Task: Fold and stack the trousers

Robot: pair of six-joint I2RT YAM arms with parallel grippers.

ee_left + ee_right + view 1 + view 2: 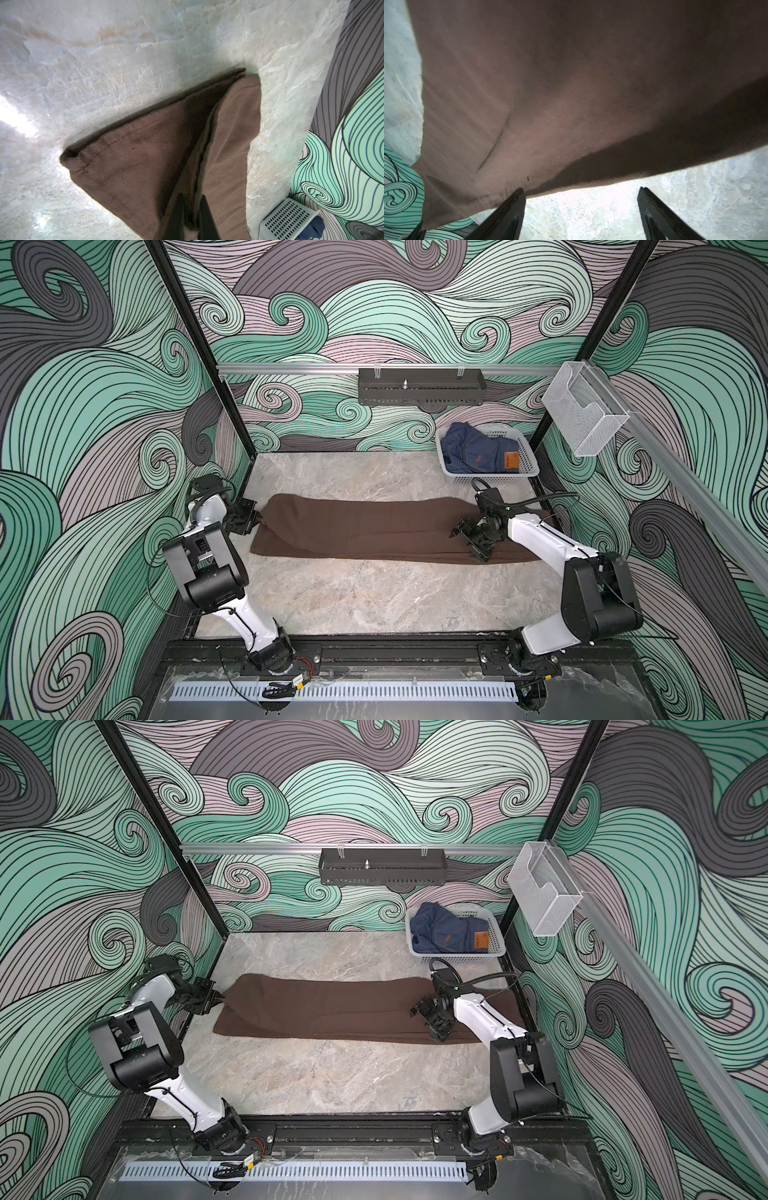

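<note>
In a top view, marble table (374, 605) inside wave-patterned walls (83, 406), brown trousers (365, 526) flat on it, long axis left to right, left wrist view, left gripper (192, 209) clenched on trousers' end, right wrist view, right gripper (581, 191) spread wide at fabric edge

Trousers (374, 531) lie across table (374, 605); basket (486, 480) behind right end, jeans (469, 448) inside.

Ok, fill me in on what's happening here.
Two robot arms are working on brown trousers that lie stretched across the marble table. The left end effector is shut on the trousers' left end, pinching the fabric. The right end effector hangs open over the right end, gripping nothing. A white basket at the back right holds blue jeans.
</note>
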